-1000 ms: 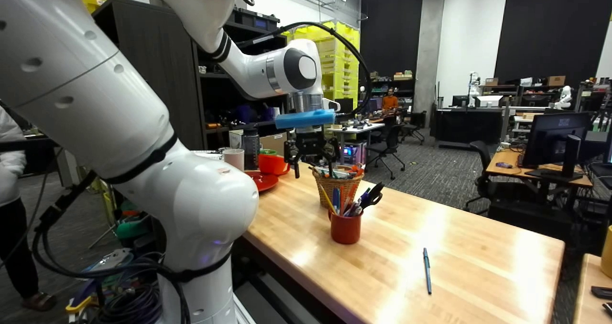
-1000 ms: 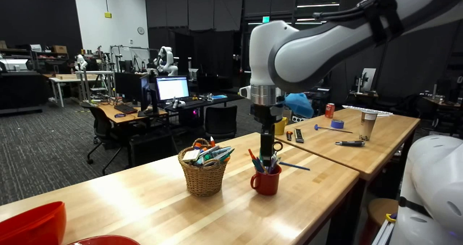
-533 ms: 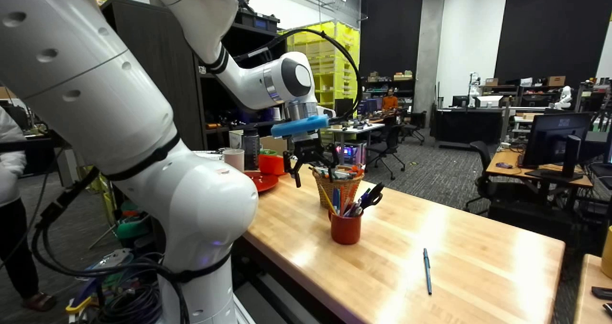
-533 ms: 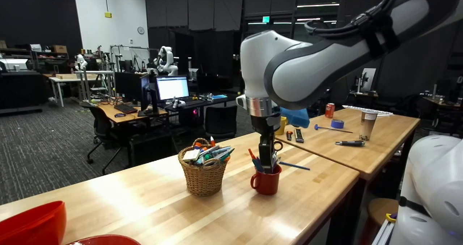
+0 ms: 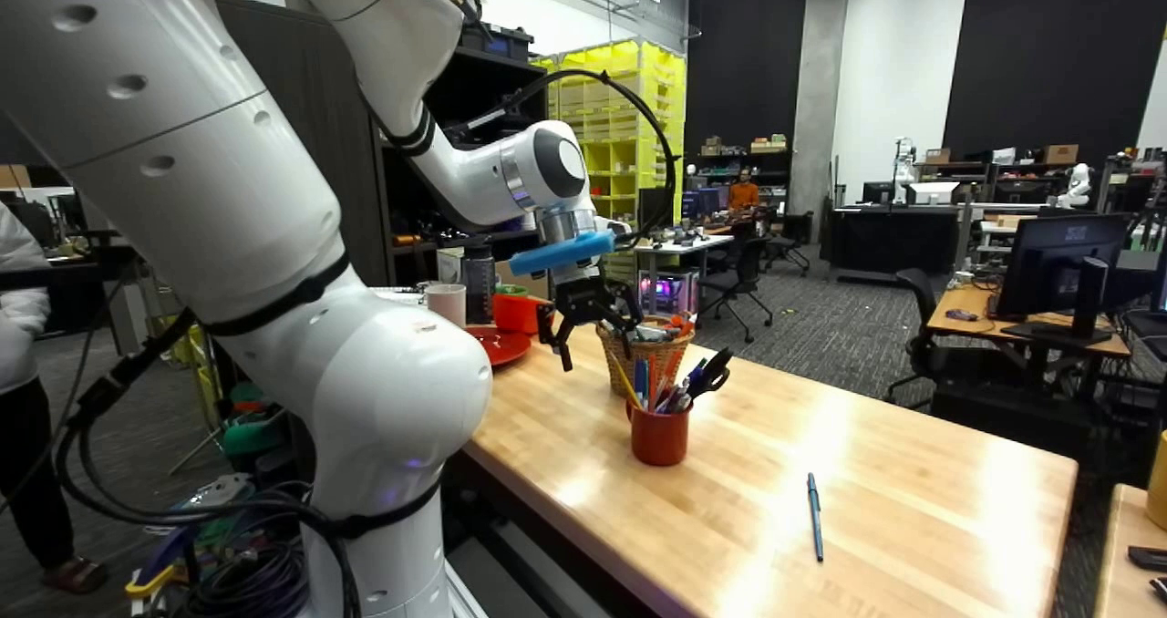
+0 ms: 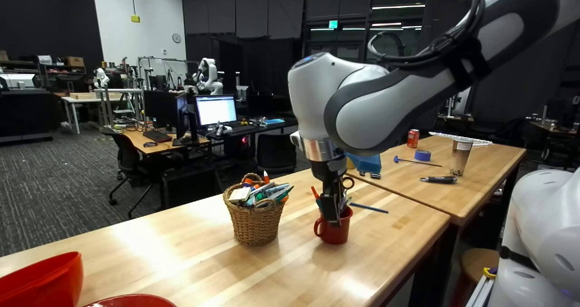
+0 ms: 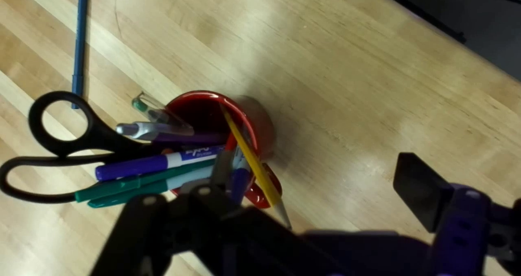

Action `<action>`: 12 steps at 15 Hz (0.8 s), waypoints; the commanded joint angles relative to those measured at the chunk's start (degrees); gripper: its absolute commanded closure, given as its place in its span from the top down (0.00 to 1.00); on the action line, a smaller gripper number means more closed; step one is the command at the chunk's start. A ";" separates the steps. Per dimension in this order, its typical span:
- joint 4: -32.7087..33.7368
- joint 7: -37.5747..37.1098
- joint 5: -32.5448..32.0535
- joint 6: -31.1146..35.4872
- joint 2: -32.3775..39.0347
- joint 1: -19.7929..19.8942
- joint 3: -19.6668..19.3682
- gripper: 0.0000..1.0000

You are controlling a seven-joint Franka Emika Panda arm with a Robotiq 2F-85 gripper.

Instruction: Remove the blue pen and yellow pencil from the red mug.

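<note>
My gripper hangs at a slant over the table, just off the handle side of the red mug, with its jaws spread wide apart. Nearest to me is the yellow pencil: it leans in the mug, its lower part inside and its upper end jutting out past the rim, above the handle. In the wrist view that end lies between my two fingers, much closer to the one by the mug; whether it touches me I cannot tell. The same finger hides the ends of some pens there. The mug stands upright, set in from the long edge where my arm stands. Leaning out over another part of its rim are the black-handled scissors, with a purple Expo marker and teal pens beside them. The wicker basket, full of markers, stands near the mug, farther from the table's short edge. The blue pen is well apart from me, beyond the mug: it lies flat on the table, out of the mug, between it and that short edge, roughly parallel to the edge. Past there, a second table carries a blue tape roll, a red soda can and a labelled plastic cup.
</note>
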State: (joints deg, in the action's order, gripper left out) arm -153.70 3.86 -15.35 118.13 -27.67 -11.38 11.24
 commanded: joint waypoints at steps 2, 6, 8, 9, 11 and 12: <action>1.54 -2.86 -2.18 0.43 2.87 0.33 1.64 1.00; 2.63 -3.36 -3.12 0.81 4.64 0.53 1.87 1.00; 3.23 -3.58 -3.46 0.86 5.44 0.49 1.79 1.00; 3.44 -3.59 -3.54 0.96 5.82 0.46 1.74 1.00; 3.83 -3.45 -3.50 1.16 6.62 0.42 1.63 0.75; 3.98 -3.46 -3.51 1.13 6.84 0.42 1.63 0.74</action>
State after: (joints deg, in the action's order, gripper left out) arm -150.84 1.54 -17.50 118.99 -22.23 -11.36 12.43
